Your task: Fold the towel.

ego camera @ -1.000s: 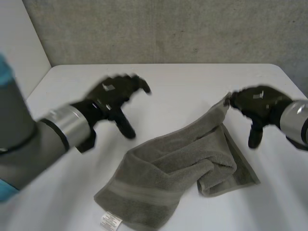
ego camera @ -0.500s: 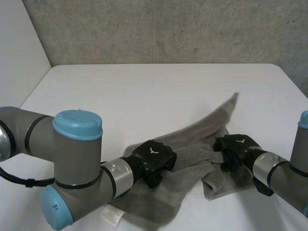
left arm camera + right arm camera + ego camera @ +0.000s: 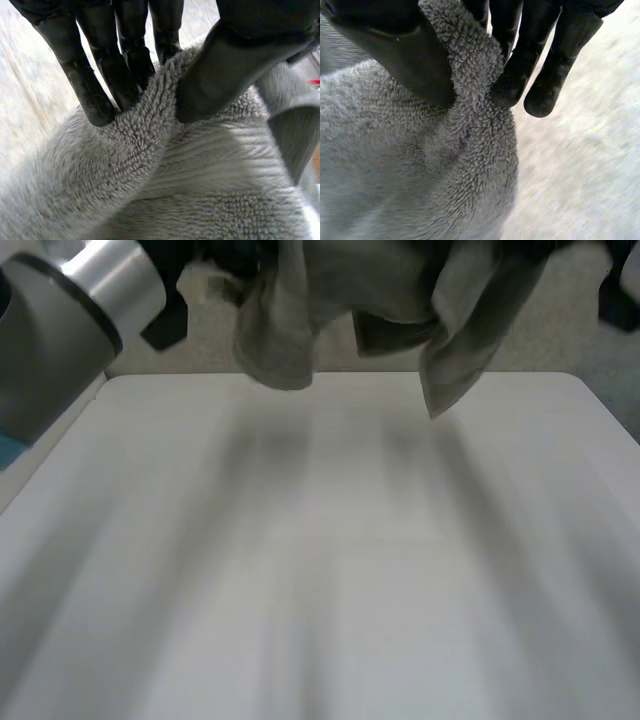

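Observation:
The grey towel (image 3: 370, 290) hangs in bunched folds high above the white table (image 3: 320, 560), held up at both sides. In the left wrist view my left hand (image 3: 120, 65) pinches a ridge of the towel (image 3: 160, 165) between its fingers and thumb. The right wrist view has my right hand (image 3: 520, 55) pinching a fold of the towel (image 3: 410, 165) between thumb and fingers in the same way. From the head view, the left arm (image 3: 70, 320) reaches up at the left, and two drooping ends of the towel hang toward the table's far edge.
A grey wall (image 3: 560, 330) stands behind the table's far edge. A white label (image 3: 205, 282) pokes out of the towel beside the left arm.
Both hands have closed on the towel and lifted it off the table; it hung nowhere before and now dangles high at the far side. Earlier both hands were open above it.

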You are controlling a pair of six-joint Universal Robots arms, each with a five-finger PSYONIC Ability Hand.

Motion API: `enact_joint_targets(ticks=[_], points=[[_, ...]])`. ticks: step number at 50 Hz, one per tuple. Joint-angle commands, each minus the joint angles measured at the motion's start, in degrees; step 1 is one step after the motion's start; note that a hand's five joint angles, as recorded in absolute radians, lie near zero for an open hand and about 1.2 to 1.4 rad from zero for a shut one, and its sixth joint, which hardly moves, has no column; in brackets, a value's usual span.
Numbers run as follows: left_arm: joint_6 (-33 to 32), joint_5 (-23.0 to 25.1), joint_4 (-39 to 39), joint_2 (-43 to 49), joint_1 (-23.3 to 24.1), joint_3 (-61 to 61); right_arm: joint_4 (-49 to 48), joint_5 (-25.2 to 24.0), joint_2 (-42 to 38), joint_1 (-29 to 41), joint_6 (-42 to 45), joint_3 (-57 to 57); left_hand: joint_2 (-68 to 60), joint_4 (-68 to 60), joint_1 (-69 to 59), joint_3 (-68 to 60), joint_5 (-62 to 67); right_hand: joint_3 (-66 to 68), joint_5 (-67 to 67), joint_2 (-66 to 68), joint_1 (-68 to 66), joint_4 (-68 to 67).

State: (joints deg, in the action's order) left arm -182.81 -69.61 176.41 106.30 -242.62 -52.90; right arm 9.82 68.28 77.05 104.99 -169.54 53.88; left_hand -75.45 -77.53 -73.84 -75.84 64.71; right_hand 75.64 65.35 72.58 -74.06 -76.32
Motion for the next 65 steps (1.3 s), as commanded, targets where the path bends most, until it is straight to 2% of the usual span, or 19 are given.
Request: enact_joint_targets(ticks=[1,4,7,15,19,26,31,42,48,53,55,56,57,58,59,60,61,63,65], points=[[1.94,5.36,-0.01,-6.63,-0.93,-19.88,12.68,-3.85,0.29,0.39,16.88,11.69,-4.55,-2.47,-6.16,-4.16,5.29,4.36,4.65,7.42,-5.94,-3.68],[1.85,10.97,0.78,-9.17,-2.15,-28.47,15.93,-2.89,0.38,0.39,22.76,16.07,-4.55,-2.47,-6.16,-4.16,5.29,4.36,4.65,7.42,-5.94,-3.68],[1.85,12.30,0.87,-10.32,-3.21,-30.16,17.42,-3.50,0.47,0.47,23.03,15.82,-4.55,-2.47,-6.16,-4.16,5.29,4.36,4.65,7.42,-5.94,-3.68],[2.73,11.69,2.01,-8.40,-6.02,-20.61,17.08,-3.50,-2.52,0.56,19.43,1.23,-4.55,-2.47,-6.16,-4.16,5.29,4.36,4.65,7.42,-5.94,-3.68],[2.64,10.90,1.75,-1.29,-7.34,-13.48,14.45,-2.63,-9.88,0.82,16.70,-8.85,-4.55,-2.47,-6.16,-4.16,5.29,4.36,4.65,7.42,-5.94,-3.68],[2.29,9.67,1.66,6.99,-8.14,-12.06,14.09,-0.95,-19.31,3.38,16.88,-10.73,-4.55,-2.47,-6.16,-4.16,5.29,4.36,4.65,7.42,-5.94,-3.68],[2.11,7.83,1.74,13.05,-8.22,-12.93,13.74,2.99,-25.45,5.39,18.28,-9.32,-4.55,-2.47,-6.16,-4.16,5.29,4.36,4.65,7.42,-5.94,-3.68],[2.02,8.00,1.04,11.39,-8.31,-13.11,15.41,3.00,-22.56,6.45,19.16,-3.70,-4.55,-2.47,-6.16,-4.16,5.29,4.36,4.65,7.42,-5.94,-3.68],[1.85,8.09,-0.01,10.16,-8.14,-12.23,18.92,3.09,-21.33,6.98,25.84,-1.85,-4.55,-2.47,-6.16,-4.16,5.29,4.36,4.65,7.42,-5.94,-3.68],[1.14,7.65,4.29,12.79,-8.05,-5.55,10.40,5.20,-24.05,7.07,25.40,-10.20,-4.55,-2.47,-6.16,-4.16,5.29,4.36,4.65,7.42,-5.94,-3.68],[0.71,7.30,9.89,15.07,-7.87,0.49,0.00,9.48,-24.93,9.34,21.12,-16.06,-4.55,-2.47,-6.16,-4.16,5.29,4.36,4.65,7.42,-5.94,-3.68],[0.71,7.30,9.92,15.08,-7.87,0.51,-0.06,9.51,-24.93,9.35,21.10,-16.09,-4.55,-2.47,-6.16,-4.16,5.29,4.36,4.65,7.42,-5.94,-3.68],[0.62,7.38,12.70,14.91,-7.79,2.34,-6.50,11.68,-23.80,10.31,18.57,-17.04,-4.55,-2.47,-6.16,-4.16,5.29,4.36,4.65,7.42,-5.94,-3.68],[0.62,7.39,12.73,14.90,-7.78,2.36,-13.35,13.53,-21.88,10.84,16.28,-16.45,-4.55,-2.47,-6.16,-4.16,5.29,4.36,4.65,7.42,-5.94,-3.68],[0.53,7.39,16.04,14.12,-7.61,2.88,-13.42,13.55,-21.86,10.85,16.26,-16.44,-4.55,-2.47,-6.16,-4.16,5.29,4.36,4.65,7.42,-5.94,-3.68],[0.53,7.30,19.72,12.81,-7.35,2.54,-19.34,15.03,-19.60,10.76,14.43,-14.79,-4.55,-2.47,-6.16,-4.16,5.29,4.36,4.65,7.42,-5.94,-3.68],[0.53,7.30,19.76,12.79,-7.34,2.53,-19.39,15.04,-19.57,10.76,14.42,-14.77,-4.55,-2.47,-6.16,-4.16,5.29,4.36,4.65,7.42,-5.94,-3.68],[1.32,7.03,26.06,8.77,-7.34,-0.26,-25.53,16.09,-15.55,10.76,12.92,-9.96,-4.55,-2.47,-6.16,-4.16,5.29,4.36,4.65,7.42,-5.94,-3.68],[1.32,7.03,28.18,7.19,-7.43,-2.80,-25.03,15.84,-14.49,10.67,13.01,-8.11,-4.55,-2.47,-6.16,-4.16,5.29,4.36,4.65,7.42,-5.94,-3.68]])
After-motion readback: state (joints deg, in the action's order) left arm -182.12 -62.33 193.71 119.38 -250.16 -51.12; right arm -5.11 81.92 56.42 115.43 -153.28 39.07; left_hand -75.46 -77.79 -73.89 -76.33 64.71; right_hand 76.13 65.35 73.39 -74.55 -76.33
